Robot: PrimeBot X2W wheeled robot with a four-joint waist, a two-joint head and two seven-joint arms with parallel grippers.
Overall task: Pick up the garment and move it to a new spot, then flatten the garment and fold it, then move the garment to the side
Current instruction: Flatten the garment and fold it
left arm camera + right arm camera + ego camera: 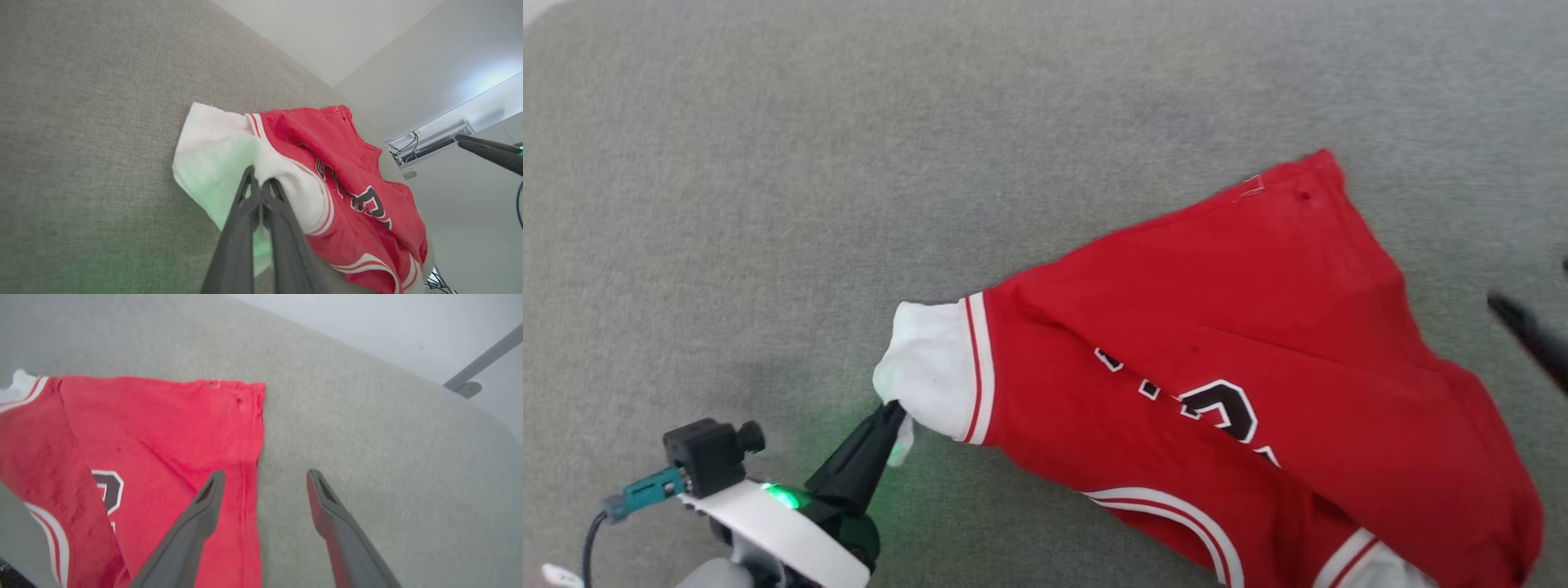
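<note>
red garment point(1258, 327) with white sleeves, red-white striped trim, black lettering; grey surface point(768, 163).

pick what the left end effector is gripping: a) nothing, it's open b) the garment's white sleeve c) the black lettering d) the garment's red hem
b: the left end effector is shut on the edge of the white sleeve of the garment, far from the red hem.

Left gripper point(894, 411) fingers pinching garment point(1258, 327) sleeve, grey surface point(768, 163) beneath.
</note>
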